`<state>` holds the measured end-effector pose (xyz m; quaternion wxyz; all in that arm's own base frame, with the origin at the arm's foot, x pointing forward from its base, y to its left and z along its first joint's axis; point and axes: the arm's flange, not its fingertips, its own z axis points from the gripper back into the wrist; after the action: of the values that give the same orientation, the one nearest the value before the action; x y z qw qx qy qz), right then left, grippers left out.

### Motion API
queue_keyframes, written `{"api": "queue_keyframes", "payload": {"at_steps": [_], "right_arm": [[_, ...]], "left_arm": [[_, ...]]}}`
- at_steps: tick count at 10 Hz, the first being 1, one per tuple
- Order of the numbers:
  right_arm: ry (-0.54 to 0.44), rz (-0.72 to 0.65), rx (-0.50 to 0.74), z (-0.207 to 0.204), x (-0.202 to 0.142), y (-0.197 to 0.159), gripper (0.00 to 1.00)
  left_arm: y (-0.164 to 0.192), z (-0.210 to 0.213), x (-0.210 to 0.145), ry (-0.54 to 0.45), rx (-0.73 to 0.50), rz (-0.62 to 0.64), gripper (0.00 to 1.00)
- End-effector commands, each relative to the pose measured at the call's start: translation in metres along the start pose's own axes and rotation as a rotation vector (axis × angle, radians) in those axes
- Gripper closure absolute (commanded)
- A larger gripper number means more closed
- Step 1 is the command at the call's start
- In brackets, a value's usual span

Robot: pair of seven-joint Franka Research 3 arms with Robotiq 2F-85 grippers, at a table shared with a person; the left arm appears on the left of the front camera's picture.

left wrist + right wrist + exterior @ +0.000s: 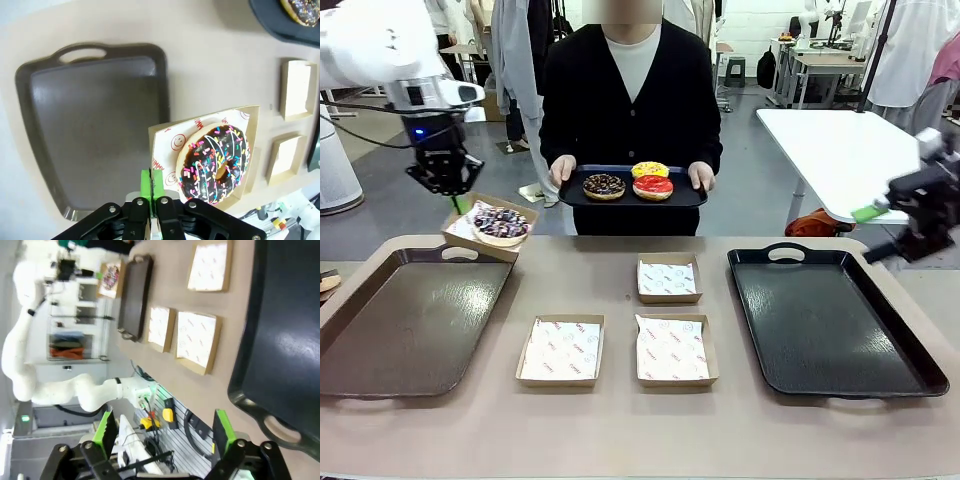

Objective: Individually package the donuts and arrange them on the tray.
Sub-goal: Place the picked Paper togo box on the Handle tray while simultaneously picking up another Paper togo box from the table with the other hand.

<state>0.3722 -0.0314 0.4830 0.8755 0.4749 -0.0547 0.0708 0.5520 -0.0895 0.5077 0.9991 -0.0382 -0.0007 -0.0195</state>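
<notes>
My left gripper (457, 203) is shut on the near-left rim of a paper-lined cardboard box (468, 232). It holds the box tilted in the air over the far right corner of the left tray (410, 320). Inside lies the chocolate donut with sprinkles (501, 223). In the left wrist view the green pads (151, 184) pinch the box edge (161, 131) beside the sprinkled donut (215, 162). The person holds a small dark tray (570, 197) bearing the dark chocolate donut (604, 186), the yellow donut (649, 169) and the red donut (653, 187). My right gripper (875, 212) hangs open beyond the table's right edge, its fingers (107, 427) wide apart.
Three empty paper-lined boxes sit mid-table: one farther back (669, 278), two nearer (562, 350) (675, 349). A black tray (830, 320) lies on the right, seen also as the black tray (285, 340) in the right wrist view. A white table (840, 150) stands behind at right.
</notes>
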Motion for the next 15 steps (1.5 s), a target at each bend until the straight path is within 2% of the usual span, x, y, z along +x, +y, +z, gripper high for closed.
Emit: {"api": "queue_keyframes", "payload": {"at_steps": [1,3,5,7,10,12,15], "right_arm": [[0.040,0.007,-0.136,-0.021,0.040,0.030,0.00],[0.071,0.044,-0.280,-0.067,0.073,0.065,0.00],[0.092,0.079,-0.418,-0.111,0.102,0.070,0.00],[0.077,0.097,-0.564,-0.155,0.127,0.059,0.00],[0.063,0.127,-0.656,-0.208,0.153,0.049,0.00],[0.074,0.136,-0.688,-0.238,0.159,0.053,0.00],[0.089,0.100,-0.709,-0.261,0.168,0.049,0.00]], "left_arm": [[0.025,-0.001,-0.032,-0.043,-0.057,-0.014,0.99],[0.059,-0.002,-0.051,-0.059,-0.067,0.030,0.99],[0.084,-0.010,-0.054,-0.062,-0.090,0.040,0.99],[0.103,-0.021,-0.043,-0.054,-0.100,0.048,0.99],[0.117,-0.033,-0.033,-0.032,-0.083,0.048,0.99],[0.110,-0.026,-0.045,-0.028,-0.067,0.072,0.99],[0.110,-0.026,-0.045,-0.028,-0.067,0.072,0.99]]}}
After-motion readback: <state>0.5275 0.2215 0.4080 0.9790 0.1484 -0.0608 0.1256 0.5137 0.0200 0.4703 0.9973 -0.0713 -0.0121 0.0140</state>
